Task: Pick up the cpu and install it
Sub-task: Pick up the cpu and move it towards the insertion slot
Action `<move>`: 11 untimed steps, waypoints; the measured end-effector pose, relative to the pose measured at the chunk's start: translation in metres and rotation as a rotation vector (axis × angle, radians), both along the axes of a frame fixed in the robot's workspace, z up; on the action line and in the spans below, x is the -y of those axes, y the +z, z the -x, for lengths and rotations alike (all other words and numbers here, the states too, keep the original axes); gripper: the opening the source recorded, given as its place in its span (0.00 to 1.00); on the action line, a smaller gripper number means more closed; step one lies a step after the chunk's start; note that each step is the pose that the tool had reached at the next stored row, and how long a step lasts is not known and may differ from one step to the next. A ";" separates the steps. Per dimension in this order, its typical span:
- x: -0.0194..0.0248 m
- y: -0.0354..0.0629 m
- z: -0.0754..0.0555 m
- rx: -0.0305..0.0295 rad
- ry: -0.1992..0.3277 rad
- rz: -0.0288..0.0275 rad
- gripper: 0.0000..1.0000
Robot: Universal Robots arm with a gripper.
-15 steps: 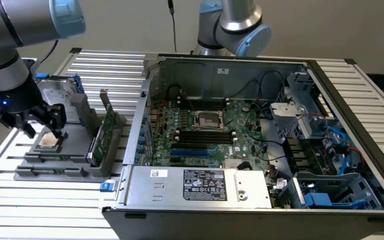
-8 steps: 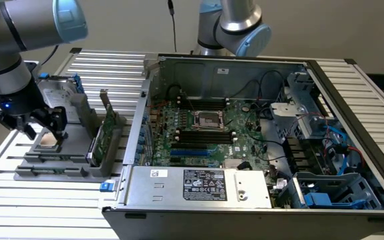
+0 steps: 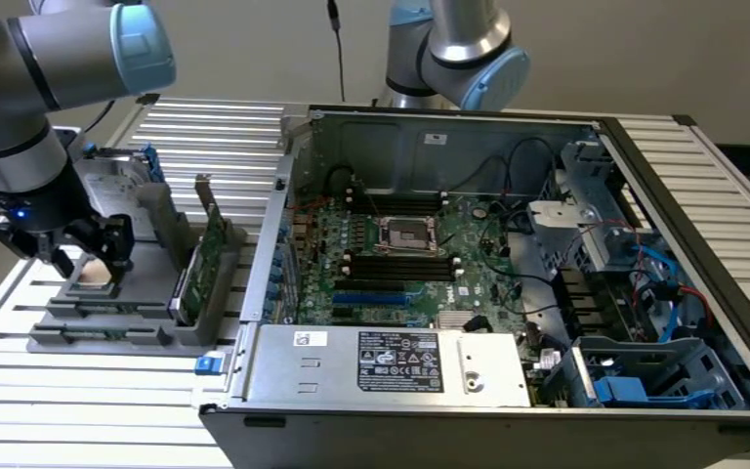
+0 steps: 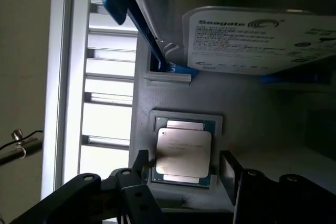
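Slatted metal surface [image 3: 75,396] carries two things: an open computer case [image 3: 453,132] on the exterior view's right, its motherboard [image 3: 389,278] and bare processor socket [image 3: 408,234] exposed, and a gray parts fixture [image 3: 102,334] on the exterior view's left. The arm's end effector [image 4: 184,163] hangs low over that fixture with its jaws spread wide and nothing in them. The cpu [image 4: 184,148] lies flat in a shallow square pocket of the fixture, silvery lid up, not yet lifted. In the wrist view the two black fingers [image 4: 140,161] stand one on each side of the chip, close to its edges, but I cannot tell whether either one touches it. A Seagate hard drive [image 4: 257,40] in its blue bracket [image 4: 126,3] stands in the neighbouring slot, and a green circuit card [image 3: 206,259] stands upright just beside the end effector in the exterior view. The step in hand looks like the grasp itself. Doing it well seems to call for the chip centred between the fingers, with the pads meeting two opposite edges squarely. They should sit low enough to catch the thin rim rather than slide over the lid. The wrist needs to be level so the chip does not tip or wedge in the pocket, and clear of the drive and the card.
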State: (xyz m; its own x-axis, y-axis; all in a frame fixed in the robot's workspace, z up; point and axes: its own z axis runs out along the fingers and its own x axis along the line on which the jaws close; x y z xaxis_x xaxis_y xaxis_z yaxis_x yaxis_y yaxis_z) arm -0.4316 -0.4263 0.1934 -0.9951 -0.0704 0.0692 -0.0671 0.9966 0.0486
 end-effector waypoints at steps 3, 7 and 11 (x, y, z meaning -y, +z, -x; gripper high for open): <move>-0.0001 -0.0025 0.000 -0.0015 -0.004 -0.0030 0.65; -0.0004 -0.0054 0.000 -0.0015 -0.020 -0.0126 0.65; -0.0005 -0.0076 0.000 -0.0035 -0.046 -0.0185 0.65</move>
